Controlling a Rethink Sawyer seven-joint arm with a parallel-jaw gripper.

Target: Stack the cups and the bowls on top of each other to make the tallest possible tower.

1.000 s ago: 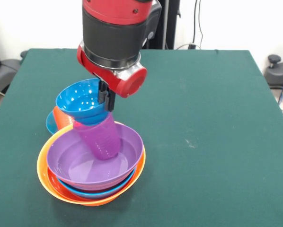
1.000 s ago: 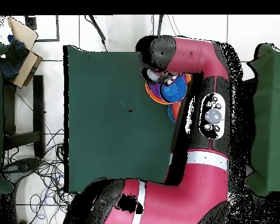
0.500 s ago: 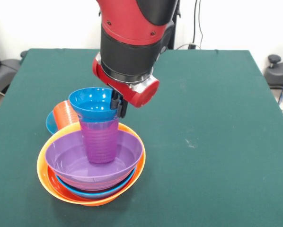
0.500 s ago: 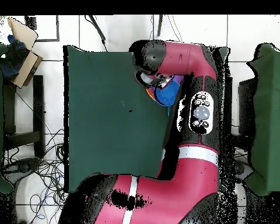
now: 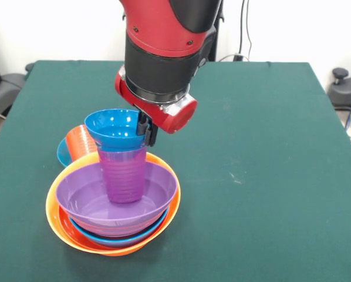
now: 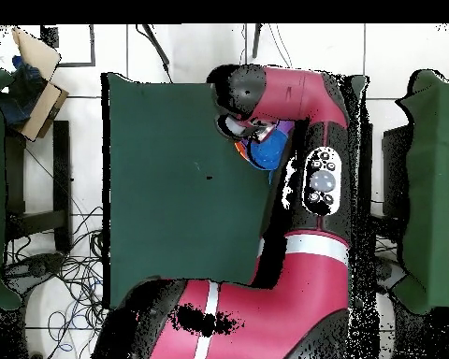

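Note:
The tower stands at the front left: a yellow-orange bowl outermost, then a red-orange bowl, a light blue bowl and a purple bowl. A purple cup stands upright in the purple bowl. A small blue bowl sits on the cup's mouth. My gripper is shut on that bowl's right rim. In the overhead view the arm covers most of the stack and only part of the blue bowl shows.
A ribbed orange cup or small bowl lies in a light blue bowl just behind the tower on the left. The green table stretches to the right. The feet of my stand show past the table's edges.
One second ago the purple cup and blue bowl hung tilted over the purple bowl's left side. They now stand upright in the bowl. Nothing has moved in the last half second.

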